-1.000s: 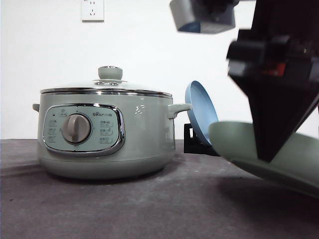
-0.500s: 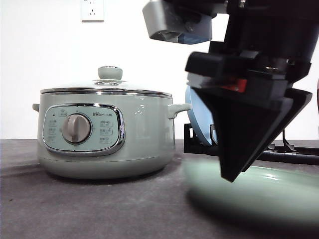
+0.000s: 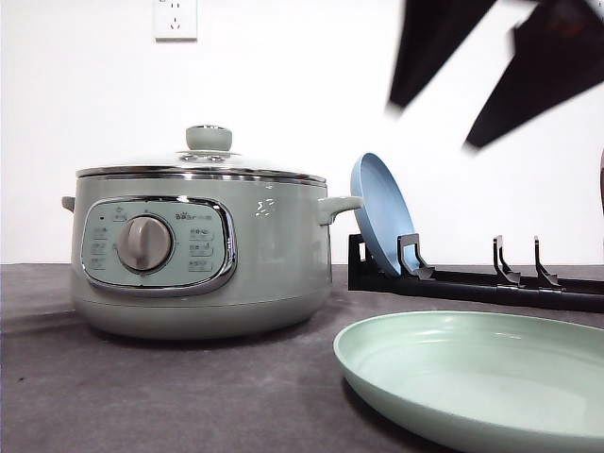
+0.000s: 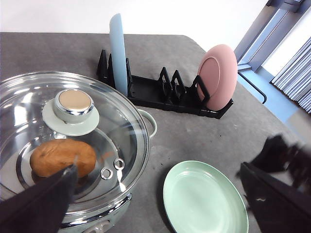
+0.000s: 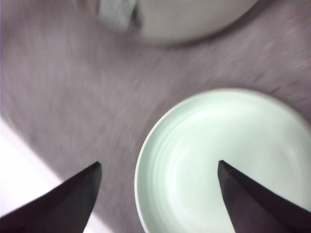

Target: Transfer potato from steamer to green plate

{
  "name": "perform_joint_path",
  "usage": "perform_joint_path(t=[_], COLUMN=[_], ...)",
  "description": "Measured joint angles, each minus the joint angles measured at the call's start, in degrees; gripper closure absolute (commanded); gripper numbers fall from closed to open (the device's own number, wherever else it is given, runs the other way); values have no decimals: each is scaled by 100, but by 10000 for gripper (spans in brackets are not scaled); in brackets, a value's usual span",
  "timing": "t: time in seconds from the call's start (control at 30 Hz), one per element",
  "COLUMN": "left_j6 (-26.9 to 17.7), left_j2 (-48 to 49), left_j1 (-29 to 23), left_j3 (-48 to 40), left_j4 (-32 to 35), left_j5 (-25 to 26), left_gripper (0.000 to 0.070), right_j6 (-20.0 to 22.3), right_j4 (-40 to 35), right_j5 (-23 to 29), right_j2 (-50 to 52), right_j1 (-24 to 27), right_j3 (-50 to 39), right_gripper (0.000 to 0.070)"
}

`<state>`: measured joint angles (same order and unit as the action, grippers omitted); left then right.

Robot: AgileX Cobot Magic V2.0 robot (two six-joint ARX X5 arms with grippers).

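Potato [image 4: 62, 157] sits under steamer [image 4: 73, 145] lid, beneath open left gripper [image 4: 160, 204].

Legible brand logo on the steamer [image 3: 198, 255]

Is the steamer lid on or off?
On. The glass lid sits on the steamer; the potato shows through it.
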<state>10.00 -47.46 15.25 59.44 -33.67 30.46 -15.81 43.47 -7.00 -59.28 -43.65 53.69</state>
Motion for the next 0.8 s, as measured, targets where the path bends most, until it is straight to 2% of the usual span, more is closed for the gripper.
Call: perform_joint_path(t=[0.13, 0.3, 0.53, 0.8], left_j6=[0, 0, -5, -146], left_j2=[0, 0, 0, 0], left_j1=[0, 0, 0, 0], left_j3=[0, 0, 0, 2], left_j4=[-2, -32, -187, -236], left_j5=[0, 0, 0, 0], left_gripper=[0, 0, 0, 0], right_j6=[104, 302, 364, 336], right_j4=[26, 422, 898, 830], right_j5=[-232, -494, -612, -648], right_j2=[764, 1622, 2614, 3240], right_j1=[945, 1702, 1776, 1776], right_j3=[27, 29, 29, 29], right_gripper=[77, 68, 69, 69])
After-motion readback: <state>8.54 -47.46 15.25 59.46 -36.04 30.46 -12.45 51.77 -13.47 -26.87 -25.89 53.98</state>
